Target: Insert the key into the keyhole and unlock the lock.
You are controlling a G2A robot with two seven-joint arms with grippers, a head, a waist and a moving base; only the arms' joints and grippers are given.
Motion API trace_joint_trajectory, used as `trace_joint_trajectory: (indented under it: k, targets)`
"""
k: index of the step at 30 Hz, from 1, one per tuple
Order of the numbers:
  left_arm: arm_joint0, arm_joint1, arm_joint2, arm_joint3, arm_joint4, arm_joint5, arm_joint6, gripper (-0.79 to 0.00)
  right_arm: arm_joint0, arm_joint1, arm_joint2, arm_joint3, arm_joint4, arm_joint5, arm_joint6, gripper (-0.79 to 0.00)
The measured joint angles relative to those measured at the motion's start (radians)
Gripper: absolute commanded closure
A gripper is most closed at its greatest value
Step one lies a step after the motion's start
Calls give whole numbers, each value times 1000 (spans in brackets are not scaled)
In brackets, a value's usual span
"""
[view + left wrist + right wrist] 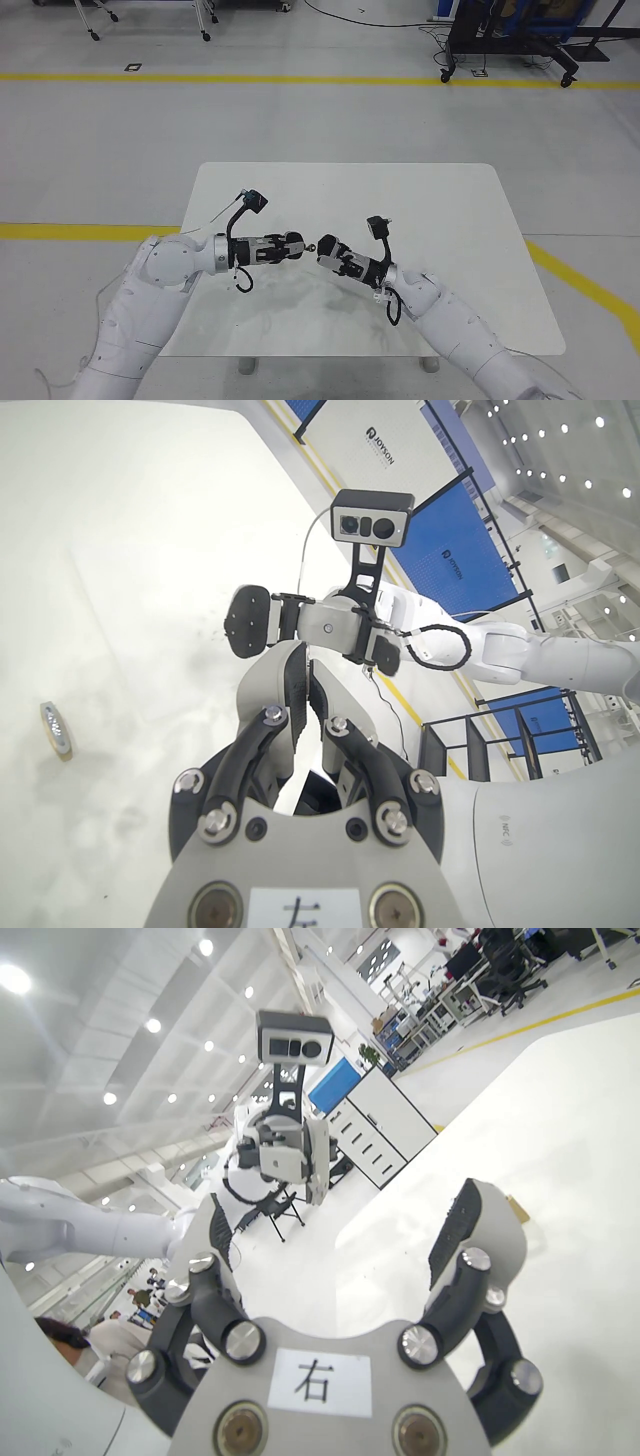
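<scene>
On the left: you are holding your left tool pressed closed over the middle of the tabletop, a little toward its left edge. A small key-like piece seems to be sitting between the pads.
On the right: you are holding your right tool spread wide and gripping nothing, facing the left tool tip to tip and just apart from it.
Task's thing: a metal piece with a brass-coloured edge is lying on the tabletop near the tools. It is too small for me to tell whether it is the lock.
Done: as far as I am judging, nothing is being inserted or turned yet.
Left: you are still facing the job of securing the lock, lining it up with the key, inserting and turning.
</scene>
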Motion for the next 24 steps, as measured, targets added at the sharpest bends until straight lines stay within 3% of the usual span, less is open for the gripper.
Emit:
trace_joint_trajectory:
  k: [1,2,10,16,24]
  targets:
    - [-3,1,4,0,-4,2,-10,0,-6,4,4,-8,0,0,15,-379]
    - [-6,1,7,-1,-6,3,-16,0,-8,6,7,-14,0,3,26,-345]
    - [-25,4,42,-5,20,13,-29,0,-15,16,4,-35,59,4,116,-212]
    - [-35,6,60,14,8,9,-30,0,-7,19,0,-28,133,9,168,0]
    - [-49,10,75,29,-1,7,-32,0,8,22,-3,-16,195,15,221,0]
